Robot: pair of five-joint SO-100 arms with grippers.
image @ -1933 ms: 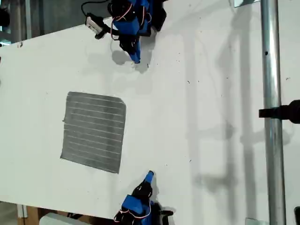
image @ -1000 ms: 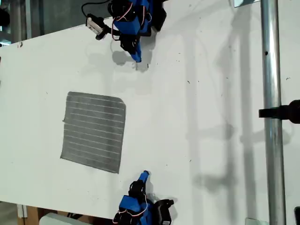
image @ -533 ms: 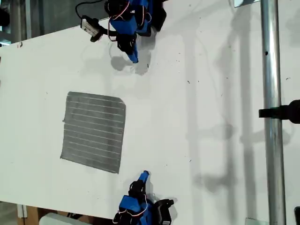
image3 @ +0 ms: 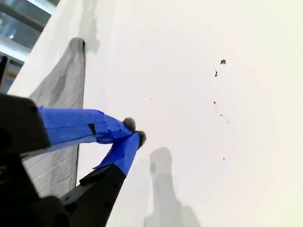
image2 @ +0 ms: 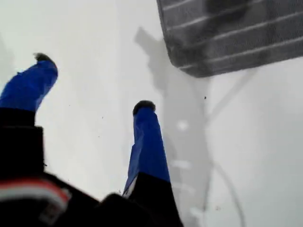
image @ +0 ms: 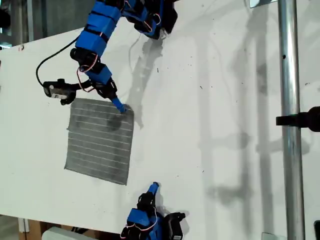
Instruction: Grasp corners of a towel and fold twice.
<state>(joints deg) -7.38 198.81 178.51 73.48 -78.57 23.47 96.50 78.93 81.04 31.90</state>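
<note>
— Jaws first: how do they stand?

— Wide open on my first gripper [image2: 94,82]; its two blue fingertips [image2: 143,106] stand well apart with only bare white table [image2: 85,28] between them. On my second gripper [image3: 134,131] they are closed, tips touching, with nothing held.

— Where is the towel against the open jaws?

— The towel [image2: 236,33] lies flat just ahead of them, beyond the fingertips and a little off to one side. Its nearest corner [image2: 189,68], rounded and grey, is the part closest to the jaws. No cloth sits between the fingers. In the exterior view my first gripper [image: 120,106] shows right at that corner [image: 132,110] of the towel [image: 97,145], and a dark shadow lies on the stripes just beside it. Whether a fingertip touches the cloth, I cannot tell.

— And against the closed jaws?

— Well apart. In the second wrist view the towel [image3: 61,94] runs behind and beside the fingers, with open table [image3: 213,142] ahead of the tips. The exterior view shows my second gripper [image: 155,186] near the towel's far edge from my first gripper, clear of the cloth.

— Is the towel folded?

— It lies spread in one flat layer on the table [image: 225,100].
</note>
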